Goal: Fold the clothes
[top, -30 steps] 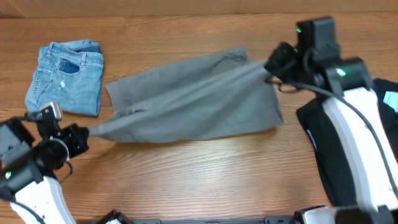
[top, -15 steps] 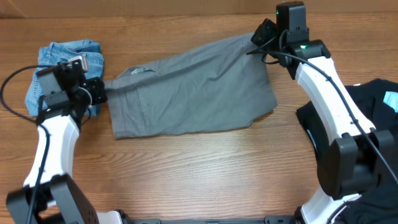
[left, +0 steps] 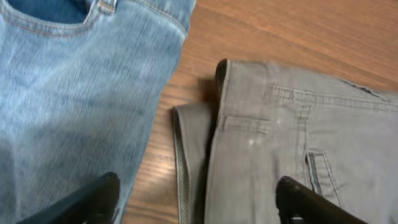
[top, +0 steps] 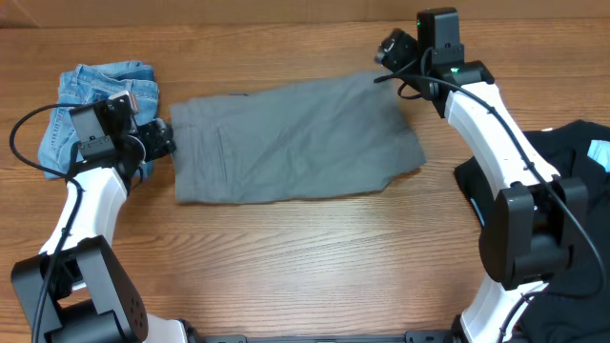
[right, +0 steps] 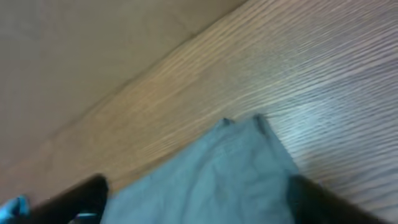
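Observation:
The grey-khaki shorts (top: 295, 143) lie flat on the wooden table, folded, waistband to the left. My left gripper (top: 164, 141) hovers open at the waistband end, touching nothing. In the left wrist view its fingers straddle the waistband edge of the grey shorts (left: 298, 137), with the left gripper (left: 196, 186) open above them. My right gripper (top: 389, 48) stands open just beyond the shorts' far right corner. The right wrist view shows that corner of the grey shorts (right: 230, 168) between the spread fingers of the right gripper (right: 198, 186).
Folded light-blue denim shorts (top: 95, 114) lie at the far left, right next to my left gripper and beside the grey waistband (left: 74, 93). A black top (top: 572, 181) lies at the right edge. A brown wall (right: 93, 50) runs behind the table.
Both grippers have opened and let go of the grey shorts. The shorts, earlier stretched between them and carried toward the back, now rest flat on the table.

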Controlling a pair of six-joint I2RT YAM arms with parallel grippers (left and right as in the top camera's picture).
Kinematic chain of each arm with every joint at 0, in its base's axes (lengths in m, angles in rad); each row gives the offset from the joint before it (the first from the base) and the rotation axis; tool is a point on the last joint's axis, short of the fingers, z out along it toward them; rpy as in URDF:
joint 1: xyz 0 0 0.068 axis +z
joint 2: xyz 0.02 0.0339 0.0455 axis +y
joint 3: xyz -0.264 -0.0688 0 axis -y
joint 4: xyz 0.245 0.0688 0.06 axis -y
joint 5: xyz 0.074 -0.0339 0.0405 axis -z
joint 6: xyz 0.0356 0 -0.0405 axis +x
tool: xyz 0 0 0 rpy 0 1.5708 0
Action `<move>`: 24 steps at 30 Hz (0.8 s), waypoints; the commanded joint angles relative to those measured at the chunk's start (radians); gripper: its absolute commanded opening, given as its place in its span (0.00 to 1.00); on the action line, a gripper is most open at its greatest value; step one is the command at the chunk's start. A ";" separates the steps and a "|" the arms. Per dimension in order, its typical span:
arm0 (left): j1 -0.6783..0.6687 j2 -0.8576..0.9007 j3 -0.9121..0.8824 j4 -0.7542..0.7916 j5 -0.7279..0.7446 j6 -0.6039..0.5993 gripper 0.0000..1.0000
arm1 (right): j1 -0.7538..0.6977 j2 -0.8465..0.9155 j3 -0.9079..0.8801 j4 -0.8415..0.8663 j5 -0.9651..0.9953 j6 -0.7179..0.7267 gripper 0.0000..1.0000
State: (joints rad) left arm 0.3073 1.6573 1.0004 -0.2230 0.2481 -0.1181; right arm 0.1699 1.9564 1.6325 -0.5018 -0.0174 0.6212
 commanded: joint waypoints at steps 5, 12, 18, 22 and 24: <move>0.021 -0.104 0.095 -0.326 0.009 -0.018 0.82 | -0.128 -0.082 0.018 -0.283 -0.010 -0.077 1.00; 0.016 -0.021 0.028 -0.377 0.105 0.032 0.64 | -0.240 -0.093 0.008 -0.623 -0.122 -0.089 0.84; 0.017 0.150 0.027 -0.254 0.291 0.071 0.51 | -0.240 -0.092 0.005 -0.717 -0.123 -0.152 0.67; 0.017 0.241 0.027 -0.186 0.420 0.071 0.43 | -0.240 -0.092 0.005 -0.736 -0.123 -0.158 0.66; 0.017 0.252 0.027 -0.175 0.462 0.074 0.39 | -0.240 -0.092 0.005 -0.739 -0.123 -0.158 0.66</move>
State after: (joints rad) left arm 0.3225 1.8809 1.0332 -0.4126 0.5625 -0.0708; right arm -0.0750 1.9007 1.6360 -1.2381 -0.1322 0.4816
